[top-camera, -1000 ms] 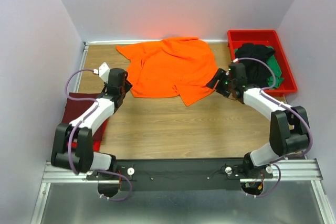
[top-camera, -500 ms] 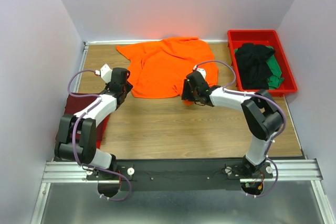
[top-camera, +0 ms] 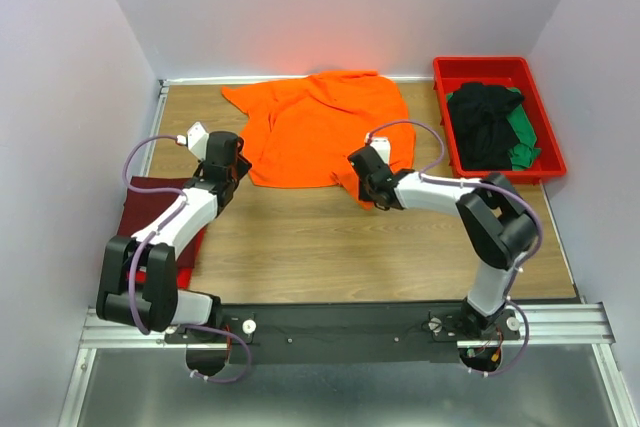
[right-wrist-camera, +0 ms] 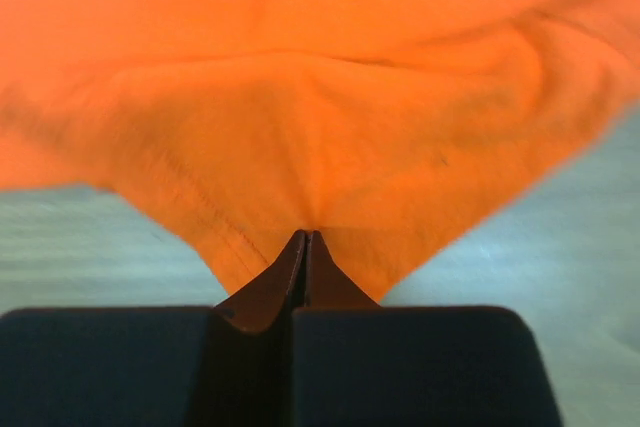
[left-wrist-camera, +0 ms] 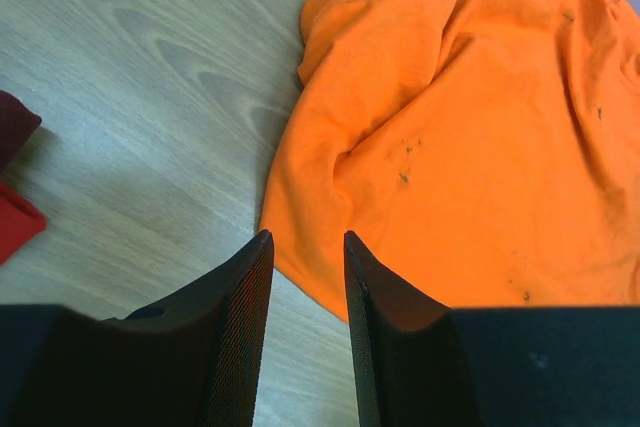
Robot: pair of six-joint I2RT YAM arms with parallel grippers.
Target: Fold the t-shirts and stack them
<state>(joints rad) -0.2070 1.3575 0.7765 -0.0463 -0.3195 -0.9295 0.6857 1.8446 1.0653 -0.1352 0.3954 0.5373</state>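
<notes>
Orange t-shirt point(top-camera: 320, 127), judged soft, light and limp, lies rumpled on the tabletop point(top-camera: 330, 237) toward 12 o'clock; best held by its hem corners. Right fingers point(right-wrist-camera: 275, 292) are pressed together, pinching its 5 o'clock corner. Left fingers point(left-wrist-camera: 240, 297), spread and empty, hover at its 7 o'clock corner.

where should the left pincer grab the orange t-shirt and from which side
Take the near left hem corner of the orange t-shirt, coming in low from the near side. That edge lies flat on the wooden table, right in front of the open left pincer. It mirrors the right pincer, shut on the near right flap.
</notes>
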